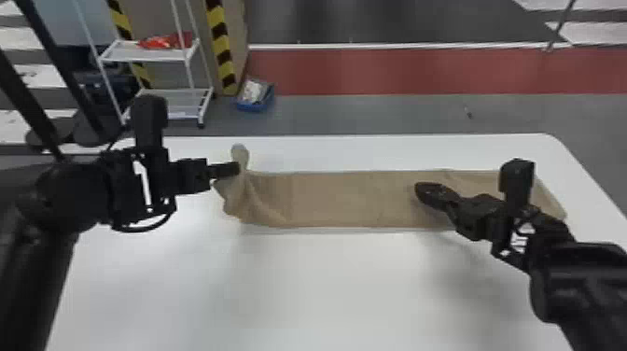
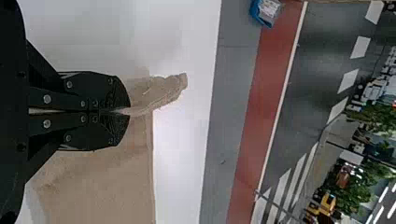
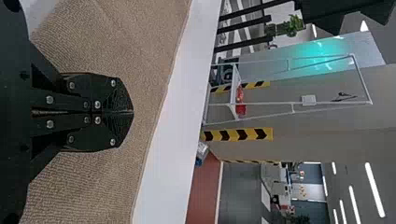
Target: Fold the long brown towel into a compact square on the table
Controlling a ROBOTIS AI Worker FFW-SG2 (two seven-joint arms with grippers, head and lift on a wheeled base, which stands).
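Pinching long brown cloth towel by left end, likely for folding: black left gripper; over it (fingers pressed together): black right gripper.

Left hand pinched tight, right hand closed

Illum.: bright, diffuse. Table reads near-white in head view, w/ max. brightness at near L; surface detail there is low. Shadows: soft-edged; broad grey area on near R, below R gripper, plus thin band along near edge of towel. L wrist view: faint shadow on table beside raised towel fold. Robot arms: v. dark, min. detail. R wrist view: ceiling strips lit, white; teal glare on pale panel.
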